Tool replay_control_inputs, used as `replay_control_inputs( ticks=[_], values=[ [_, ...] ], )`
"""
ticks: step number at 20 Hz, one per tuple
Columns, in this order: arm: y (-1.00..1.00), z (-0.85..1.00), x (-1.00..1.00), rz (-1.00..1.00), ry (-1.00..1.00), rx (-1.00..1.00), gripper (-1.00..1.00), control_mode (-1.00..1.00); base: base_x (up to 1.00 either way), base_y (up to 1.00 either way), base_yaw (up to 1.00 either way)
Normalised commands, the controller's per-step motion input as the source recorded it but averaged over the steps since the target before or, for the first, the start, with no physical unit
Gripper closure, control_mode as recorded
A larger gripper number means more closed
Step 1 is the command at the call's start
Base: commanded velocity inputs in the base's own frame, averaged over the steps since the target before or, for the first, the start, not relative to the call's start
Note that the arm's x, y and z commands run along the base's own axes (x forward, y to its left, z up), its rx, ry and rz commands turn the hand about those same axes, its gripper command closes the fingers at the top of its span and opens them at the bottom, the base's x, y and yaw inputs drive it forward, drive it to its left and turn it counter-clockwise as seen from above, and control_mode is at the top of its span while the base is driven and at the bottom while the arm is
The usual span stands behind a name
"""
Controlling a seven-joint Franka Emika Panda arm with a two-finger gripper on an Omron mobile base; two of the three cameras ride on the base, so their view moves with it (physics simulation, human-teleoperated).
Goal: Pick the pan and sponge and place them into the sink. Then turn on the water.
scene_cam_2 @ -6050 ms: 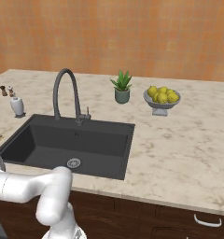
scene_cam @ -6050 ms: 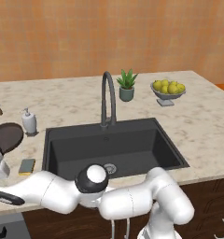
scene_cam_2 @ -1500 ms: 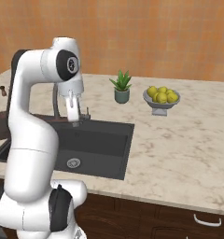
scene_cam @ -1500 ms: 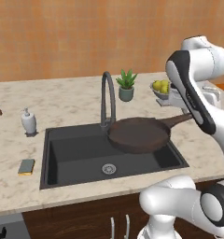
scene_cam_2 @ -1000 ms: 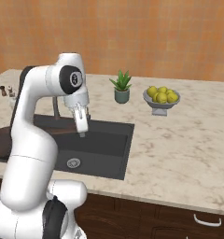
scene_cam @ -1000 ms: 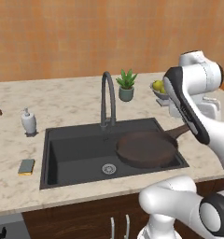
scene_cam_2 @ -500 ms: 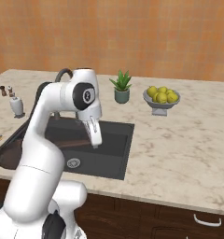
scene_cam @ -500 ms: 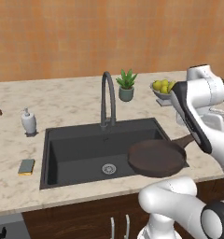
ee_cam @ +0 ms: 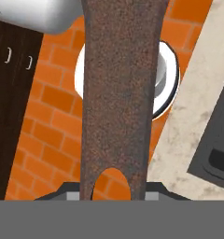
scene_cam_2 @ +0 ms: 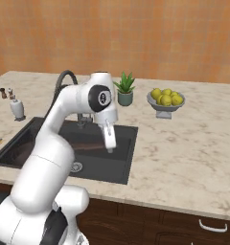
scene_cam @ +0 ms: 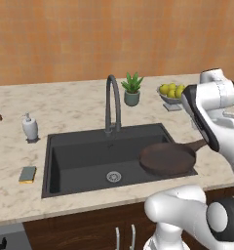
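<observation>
No writing or brand mark can be read on anything; one round dark brown frying pan (scene_cam: 166,158) is held in the air above the matte black rectangular sink (scene_cam: 85,154), its long brown handle (ee_cam: 121,93) running toward two o'clock and clamped between the closed jaws of the white arm's two-finger gripper (ee_cam: 113,195). One small yellow sponge with a grey-green top (scene_cam: 27,174) lies on the speckled beige counter (scene_cam: 60,105) just beside the sink's nine o'clock rim. Behind the basin stand one dark grey gooseneck faucet (scene_cam: 112,103), one white soap pump bottle (scene_cam: 29,128), one potted green plant (scene_cam: 132,89) and one grey bowl of yellow lemons (scene_cam_2: 166,100).
</observation>
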Motion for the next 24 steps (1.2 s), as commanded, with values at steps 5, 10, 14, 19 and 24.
replay_control_inputs(
  ticks=[5, 10, 14, 19, 24],
  values=[
    [-0.13, 0.0, 0.32, -0.14, 0.01, 0.0, 1.0, -1.0, 0.0, 0.0, 0.0],
    [0.0, 0.0, 0.14, -0.09, -0.01, -0.07, 1.0, -1.0, 0.0, 0.0, 0.0],
    [0.0, -0.01, 0.0, 0.0, 0.0, -0.16, 1.0, -1.0, 0.0, 0.0, 0.0],
    [0.0, -0.01, 0.03, 0.0, 0.0, -0.19, 1.0, -1.0, 0.0, 0.0, 0.0],
    [0.0, -0.34, 0.16, 0.0, -0.16, -0.07, 1.0, -1.0, 0.0, 0.0, 0.0]
  ],
)
